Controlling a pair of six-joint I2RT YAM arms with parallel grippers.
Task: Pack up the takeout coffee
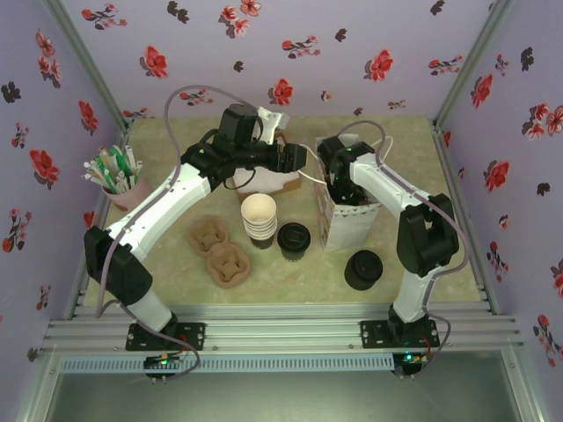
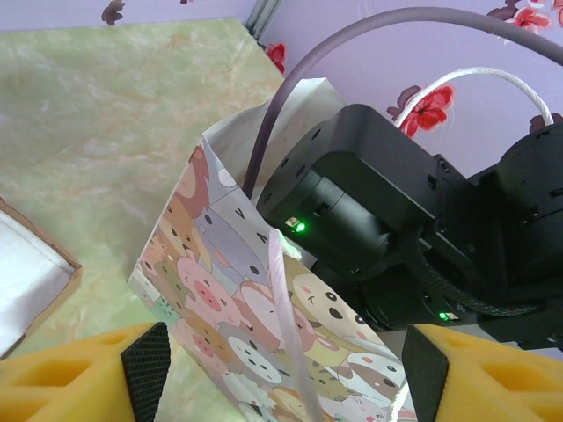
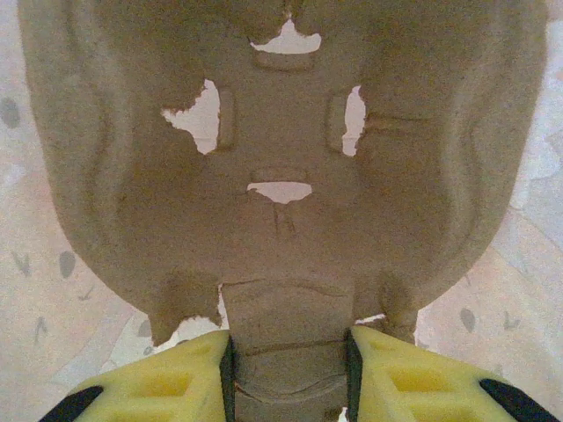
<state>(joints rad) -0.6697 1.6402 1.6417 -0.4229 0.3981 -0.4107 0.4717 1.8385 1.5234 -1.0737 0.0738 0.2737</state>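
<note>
The takeout coffee (image 1: 293, 239), a dark cup with a black lid, stands on the table between the cup stack and the cartoon-animal paper bag (image 1: 345, 218). My right gripper (image 3: 286, 352) reaches down into the bag's open top (image 1: 337, 167) and is shut on a tab of a brown pulp cup carrier (image 3: 281, 132). My left gripper (image 2: 286, 369) hovers at the bag's left upper edge (image 1: 303, 160), open, with the bag's printed wall (image 2: 220, 272) and its pale handle strip (image 2: 283, 290) between its fingers, touching neither.
A stack of lidless cups (image 1: 259, 215) stands left of the coffee. A pile of black lids (image 1: 362, 269) is front right. One pulp carrier lies front left. A white box (image 1: 264, 180) sits behind the cups; a pink cup of stirrers (image 1: 114, 176) is far left.
</note>
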